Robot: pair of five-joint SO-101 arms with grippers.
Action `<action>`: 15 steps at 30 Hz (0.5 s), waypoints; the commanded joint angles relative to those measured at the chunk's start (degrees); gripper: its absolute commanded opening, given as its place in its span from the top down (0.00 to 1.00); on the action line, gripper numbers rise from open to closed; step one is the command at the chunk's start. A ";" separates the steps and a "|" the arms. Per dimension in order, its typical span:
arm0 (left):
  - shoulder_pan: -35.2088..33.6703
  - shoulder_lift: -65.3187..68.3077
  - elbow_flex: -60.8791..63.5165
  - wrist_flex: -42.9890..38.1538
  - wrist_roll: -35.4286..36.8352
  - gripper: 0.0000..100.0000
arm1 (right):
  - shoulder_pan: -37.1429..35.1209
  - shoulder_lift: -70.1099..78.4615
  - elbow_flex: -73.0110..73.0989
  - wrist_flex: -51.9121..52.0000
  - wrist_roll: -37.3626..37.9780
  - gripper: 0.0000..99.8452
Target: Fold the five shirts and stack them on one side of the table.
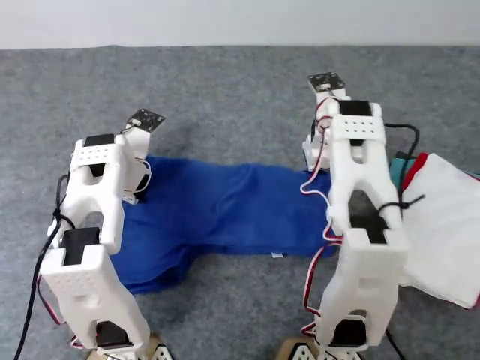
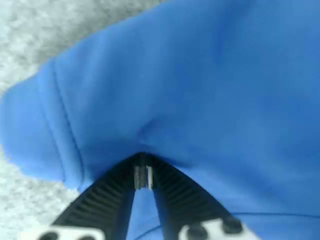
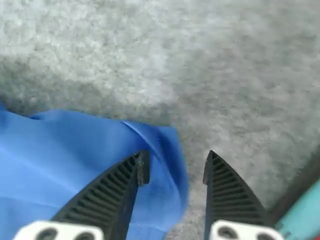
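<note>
Pinching the blue shirt, left claw clamps; right claw gapes.

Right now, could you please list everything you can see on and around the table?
blue shirt: one, blue, spread across the middle of the table between the two arms.
folded stack: one, white on top with red and teal edges beneath, on the table's right side beside the right arm.
table cover: one, grey, carpet-like, under everything.
wall: one, white, behind the table's far edge.
arms: two, white, side by side at the near edge.
left gripper: one, black fingers, shut on the blue shirt.
right gripper: one, black fingers, open over a corner of the blue shirt.
</note>
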 commanded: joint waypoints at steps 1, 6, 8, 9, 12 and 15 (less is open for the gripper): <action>1.05 -0.26 -2.15 -0.79 0.53 1.00 | -2.33 2.95 -7.30 2.33 -0.44 0.81; 1.23 -0.18 -2.07 -0.79 0.53 1.00 | -3.30 9.45 -12.13 2.59 -0.44 0.81; 1.23 -0.18 -2.07 -0.79 0.53 1.00 | -3.03 11.30 -13.10 2.68 -0.44 0.82; 1.23 -0.09 -2.07 -0.79 0.53 1.00 | -2.86 12.00 -13.27 2.68 -0.18 0.84; 1.23 -0.09 -2.07 -0.79 0.53 1.00 | -1.98 12.79 -13.36 2.68 4.84 0.99; 1.23 -0.09 -2.07 -0.79 0.53 1.00 | -0.40 12.35 -13.36 2.68 6.59 0.98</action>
